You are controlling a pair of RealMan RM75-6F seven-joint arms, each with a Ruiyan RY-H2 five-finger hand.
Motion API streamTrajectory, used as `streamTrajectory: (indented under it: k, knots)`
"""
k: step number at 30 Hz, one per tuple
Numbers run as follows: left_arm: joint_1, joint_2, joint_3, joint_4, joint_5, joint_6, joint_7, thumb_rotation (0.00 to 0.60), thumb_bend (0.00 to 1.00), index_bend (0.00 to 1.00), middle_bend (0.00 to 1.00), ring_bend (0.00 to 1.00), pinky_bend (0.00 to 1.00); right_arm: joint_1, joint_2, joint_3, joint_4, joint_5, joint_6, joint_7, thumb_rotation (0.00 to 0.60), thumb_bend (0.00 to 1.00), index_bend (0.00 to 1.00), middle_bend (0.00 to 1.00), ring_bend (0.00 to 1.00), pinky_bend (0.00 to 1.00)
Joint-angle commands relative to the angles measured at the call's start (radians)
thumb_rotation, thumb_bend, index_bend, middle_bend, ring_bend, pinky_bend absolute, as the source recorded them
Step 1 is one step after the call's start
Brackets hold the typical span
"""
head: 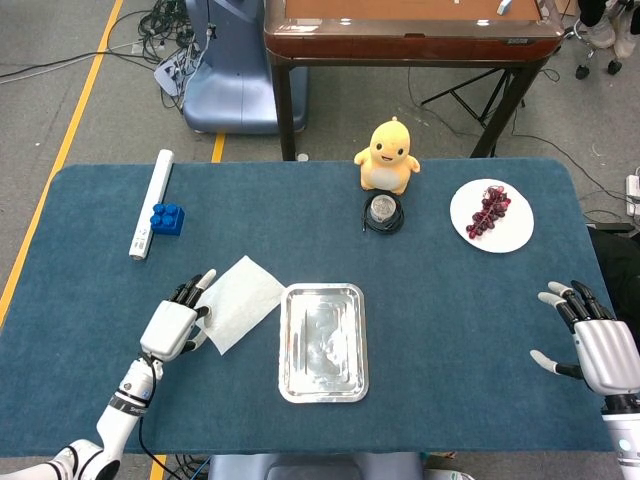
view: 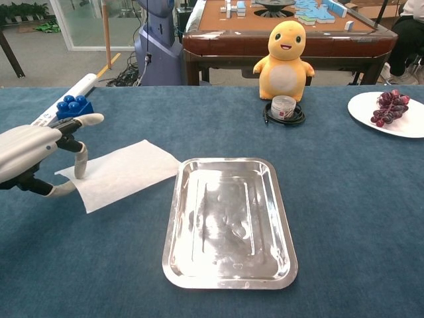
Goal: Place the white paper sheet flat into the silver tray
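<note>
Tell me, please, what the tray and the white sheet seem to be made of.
The silver tray looks like thin polished metal, perhaps steel or aluminium: it mirrors the room with warped reflections. The white sheet looks like soft matte paper, maybe tissue: no gloss, slightly uneven edges. The exact type is unclear.

Grey floor (head: 90,60) with yellow line (head: 70,130); brown wooden table (head: 410,30); tangled cables (head: 165,20)

Left hand (view: 36,156): cut off by left edge in chest view; wrist and arm out of frame there. Its fingers cover the left corner of the white paper sheet (view: 119,173); grip or mere touch, cannot tell. Right hand (head: 597,345): head view only, forearm cut at bottom-right corner. White plate (view: 389,114): clipped by right edge in chest view.
</note>
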Motion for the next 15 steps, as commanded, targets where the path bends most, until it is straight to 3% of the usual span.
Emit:
streamTrajectory:
  k: [1, 15]
  knots:
    - [0.007, 0.023, -0.002, -0.023, 0.0, 0.011, -0.001, 0.6, 0.38, 0.63, 0.0, 0.0, 0.17, 0.0, 0.0, 0.0, 0.0, 0.0, 0.0, 0.0, 0.6, 0.03, 0.25, 0.19, 0.08, 0.3]
    - [0.028, 0.135, -0.016, -0.167, 0.011, 0.062, -0.049, 0.6, 0.47, 0.66, 0.01, 0.0, 0.17, 0.001, -0.001, 0.0, -0.001, 0.0, -0.002, -0.003, 0.6, 0.03, 0.25, 0.19, 0.08, 0.3]
